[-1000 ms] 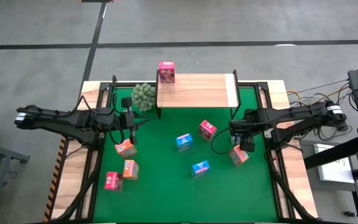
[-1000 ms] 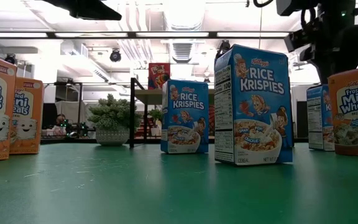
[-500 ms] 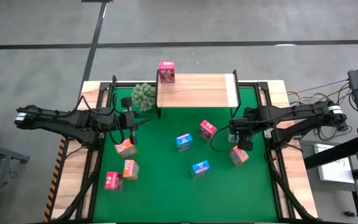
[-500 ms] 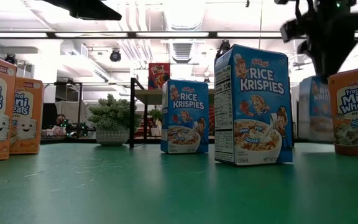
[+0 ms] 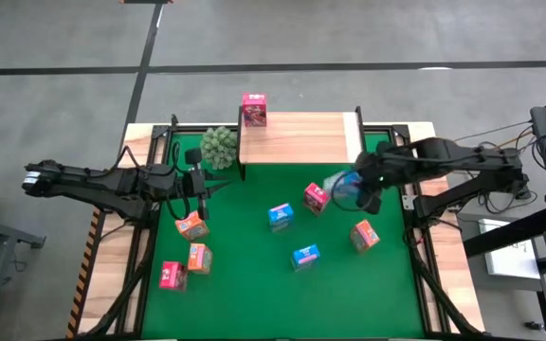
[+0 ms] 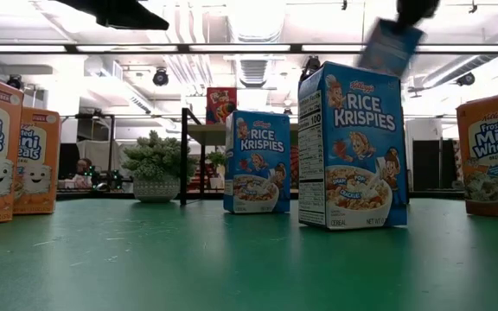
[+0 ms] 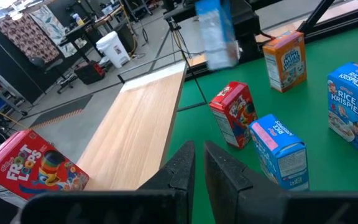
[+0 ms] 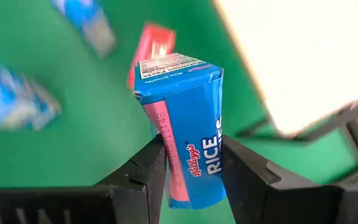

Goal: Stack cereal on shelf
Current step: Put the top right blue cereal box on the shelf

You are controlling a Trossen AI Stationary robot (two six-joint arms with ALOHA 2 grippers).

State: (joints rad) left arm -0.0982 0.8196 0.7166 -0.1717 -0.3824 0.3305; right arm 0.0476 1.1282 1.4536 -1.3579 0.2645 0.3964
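Note:
My right gripper [image 5: 356, 188] is shut on a blue Rice Krispies box [image 5: 337, 185] and carries it in the air above the mat, near the shelf's right legs. In the low view the blue box [image 6: 390, 47] hangs tilted, high up. The shelf [image 5: 300, 138], a light board on black legs, bears one pink-red box [image 5: 253, 109] upright at its far left corner. On the mat stand a pink-red box [image 5: 316, 197], two blue boxes [image 5: 280, 217] [image 5: 305, 256] and an orange box [image 5: 365, 235]. My left gripper [image 5: 203, 186] waits, shut, by two orange boxes [image 5: 191, 224] [image 5: 198, 257] and a pink-red one [image 5: 171, 275]. My right gripper pinches the blue box between its two fingers [image 8: 151, 165], near the box's upper end [image 8: 194, 180]. The fingers come from above and slant toward the table's left. The box is lifted clear and hangs tilted below them, its free end [image 8: 173, 65] pointing away from the wrist.
A green spiky plant ball [image 5: 218, 147] sits by the shelf's left legs. The green mat [image 5: 254, 303] has free room along its near side. Most of the shelf board is bare. Black frame rails [image 5: 415, 256] run along both sides of the table.
My right gripper has risen from the mat beside the right-hand orange box, taking the blue box with it, and has swung toward the table's left and far edge, toward the shelf. The box, upright on the mat before, is now lifted clear and tilted.

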